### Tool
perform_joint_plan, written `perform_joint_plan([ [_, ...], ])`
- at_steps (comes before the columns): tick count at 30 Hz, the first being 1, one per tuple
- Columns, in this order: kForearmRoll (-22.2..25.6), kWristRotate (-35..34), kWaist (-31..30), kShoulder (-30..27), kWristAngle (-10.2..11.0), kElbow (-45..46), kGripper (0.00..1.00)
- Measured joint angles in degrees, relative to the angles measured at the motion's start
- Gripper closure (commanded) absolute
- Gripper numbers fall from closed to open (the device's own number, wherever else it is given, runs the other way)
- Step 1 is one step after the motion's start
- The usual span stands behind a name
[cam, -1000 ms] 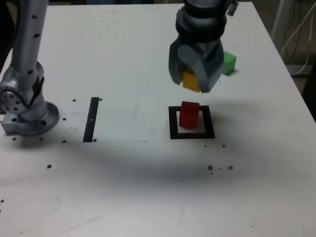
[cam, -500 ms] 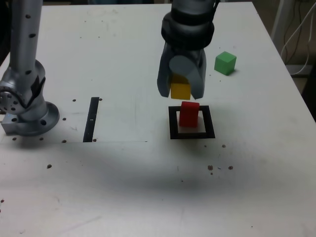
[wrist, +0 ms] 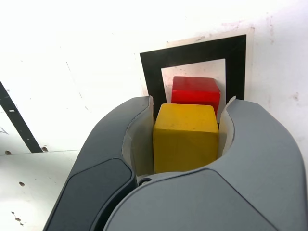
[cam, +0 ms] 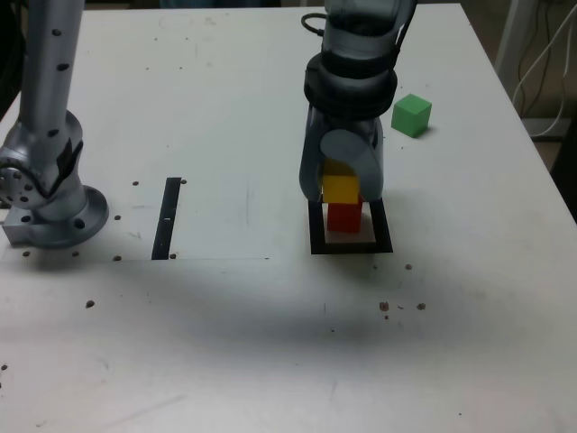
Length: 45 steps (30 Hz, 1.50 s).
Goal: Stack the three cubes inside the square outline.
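Observation:
My gripper (cam: 341,191) is shut on the yellow cube (cam: 341,189) (wrist: 185,137), with a grey jaw pressed to each side of it. It holds that cube directly over the red cube (cam: 343,217) (wrist: 196,90), which sits inside the square outline (cam: 351,248) (wrist: 153,77); whether the two cubes touch I cannot tell. The green cube (cam: 411,115) rests on the table beyond, toward the exterior view's right.
The arm's grey base (cam: 50,203) stands at the exterior view's left. A narrow black strip (cam: 167,218) (wrist: 17,120) lies between the base and the outline. Small dark specks dot the white table (cam: 270,343). Cables hang past the table's far right edge.
My gripper has carried the yellow cube down and toward the camera, from beside the green cube to just above the red cube. The red and green cubes have not moved.

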Motion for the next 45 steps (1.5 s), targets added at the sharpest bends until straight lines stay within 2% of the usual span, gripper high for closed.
perform_joint_plan([
  [4,-0.8,0.0,0.0,0.3,0.2,0.7,0.60],
  [7,-1.3,0.0,0.0,0.7,0.5,0.9,0.56],
  [14,-1.4,0.0,0.0,0.8,0.5,1.1,0.35],
  [21,-1.4,1.2,0.4,0.8,0.1,1.0,0.23],
  [28,-0.1,1.5,1.0,0.8,0.5,1.0,0.02],
  [30,0.6,0.9,1.0,0.7,0.9,0.8,0.01],
  [33,2.3,0.3,1.1,0.1,2.0,0.0,0.01],
  [38,7.5,1.2,2.2,-2.1,6.1,-2.6,0.01],
  [45,10.3,11.0,6.7,-2.8,10.2,-6.3,0.01],
])
